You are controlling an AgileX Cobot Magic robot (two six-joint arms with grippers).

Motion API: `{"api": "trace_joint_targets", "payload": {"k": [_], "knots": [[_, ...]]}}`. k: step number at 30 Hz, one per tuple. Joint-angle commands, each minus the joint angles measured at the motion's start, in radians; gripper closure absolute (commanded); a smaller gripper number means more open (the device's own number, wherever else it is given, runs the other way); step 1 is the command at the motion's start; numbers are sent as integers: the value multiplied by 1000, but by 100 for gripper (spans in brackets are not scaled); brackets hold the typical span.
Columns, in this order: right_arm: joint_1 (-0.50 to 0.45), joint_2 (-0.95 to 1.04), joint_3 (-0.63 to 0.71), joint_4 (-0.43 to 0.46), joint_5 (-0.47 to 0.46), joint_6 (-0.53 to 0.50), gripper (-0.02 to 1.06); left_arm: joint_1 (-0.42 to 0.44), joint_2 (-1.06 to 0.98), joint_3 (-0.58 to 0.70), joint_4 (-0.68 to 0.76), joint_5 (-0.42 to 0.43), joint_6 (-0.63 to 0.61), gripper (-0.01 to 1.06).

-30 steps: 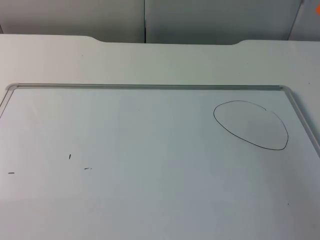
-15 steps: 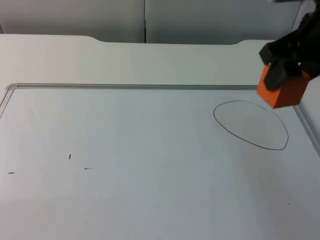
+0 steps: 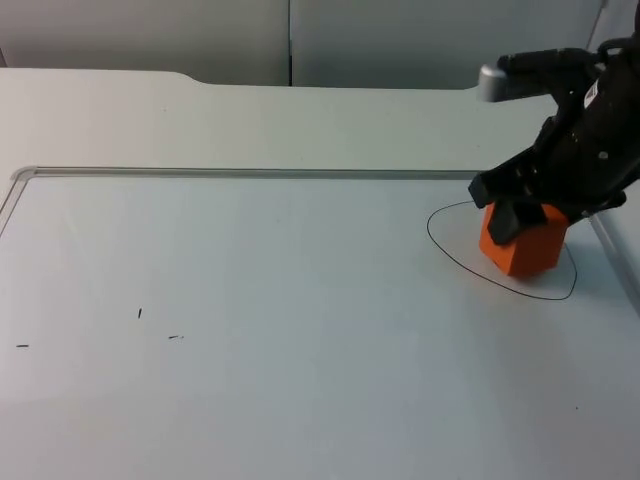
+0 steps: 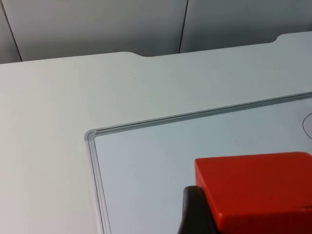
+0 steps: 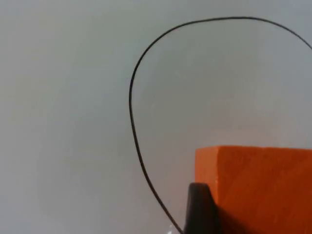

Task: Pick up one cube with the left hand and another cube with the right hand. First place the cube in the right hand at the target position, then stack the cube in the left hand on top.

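An orange cube sits low inside the black drawn oval at the right of the whiteboard. My right gripper is shut on it from above. Whether the cube touches the board I cannot tell. In the right wrist view the orange cube stands against a black fingertip, with the oval's line curving beside it. In the left wrist view a red cube is pressed against the left gripper's black fingertip, with the board's far left corner beyond it.
The whiteboard has a thin metal frame along its far edge and its right side. A few small pen marks lie at the left. The grey partition wall rises behind the table.
The right arm came in from the upper right with the orange cube and moved down and left, bringing the cube into the oval.
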State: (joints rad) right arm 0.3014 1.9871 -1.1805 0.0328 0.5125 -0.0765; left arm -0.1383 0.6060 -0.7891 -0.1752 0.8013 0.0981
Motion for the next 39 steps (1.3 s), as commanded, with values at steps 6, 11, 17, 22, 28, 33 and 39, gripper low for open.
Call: {"api": "trace_joint_targets", "payload": {"k": [6, 11, 17, 22, 28, 33, 39], "knots": [[2, 15, 0, -4, -78, 10, 105, -5, -4, 2, -16, -18, -12, 105], [2, 19, 0, -4, -85, 10, 105, -5, -4, 2, -16, -18, -12, 105], [8, 49, 0, -13, -87, 10, 105, -5, -4, 2, -16, -18, -12, 105], [23, 70, 0, -9, -87, 10, 105, -5, -4, 2, -16, -18, -9, 105], [27, 73, 0, -11, -81, 10, 105, -5, -4, 2, -16, -10, -9, 105], [27, 73, 0, -13, -65, 10, 87, -5, -4, 2, -16, -10, -9, 105], [27, 48, 0, -10, -35, 13, 40, -5, -4, 2, -16, -10, -9, 105]]}}
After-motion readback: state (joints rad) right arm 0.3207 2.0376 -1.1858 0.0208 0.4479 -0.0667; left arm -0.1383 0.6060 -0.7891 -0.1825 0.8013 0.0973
